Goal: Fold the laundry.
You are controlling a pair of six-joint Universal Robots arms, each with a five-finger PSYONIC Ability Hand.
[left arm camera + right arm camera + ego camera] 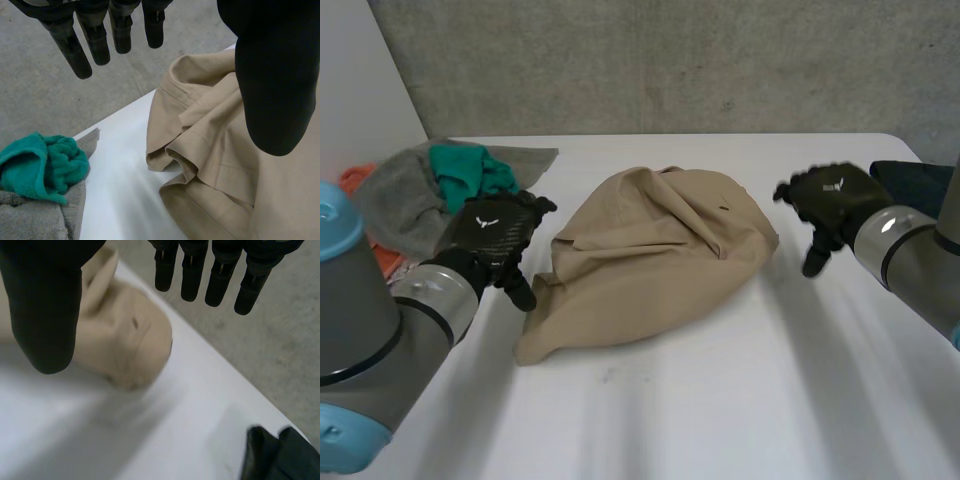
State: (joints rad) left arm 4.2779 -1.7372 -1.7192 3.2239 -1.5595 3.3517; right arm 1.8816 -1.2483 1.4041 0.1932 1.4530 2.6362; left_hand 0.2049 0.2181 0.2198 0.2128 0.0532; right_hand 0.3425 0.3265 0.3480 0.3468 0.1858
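A crumpled tan garment [650, 260] lies bunched in the middle of the white table [720, 400]. My left hand [492, 235] hovers just beside its left edge, fingers straight and apart, holding nothing. Its wrist view shows the fingers [95, 40] and thumb [275, 85] spread over the tan garment's [225, 165] folded hem. My right hand [830, 205] hangs off the garment's right side, open and empty. In the right wrist view the fingers [220, 275] and thumb [45, 310] stand apart above the tan garment's [125, 345] rounded end.
A pile of laundry sits at the table's left: a grey cloth [405, 200], a green towel [468, 172] and something orange [382, 262]. The green towel [42, 167] lies beside my left hand. A dark garment [920, 180] lies at the far right edge, the same dark garment [280, 455] near my right hand.
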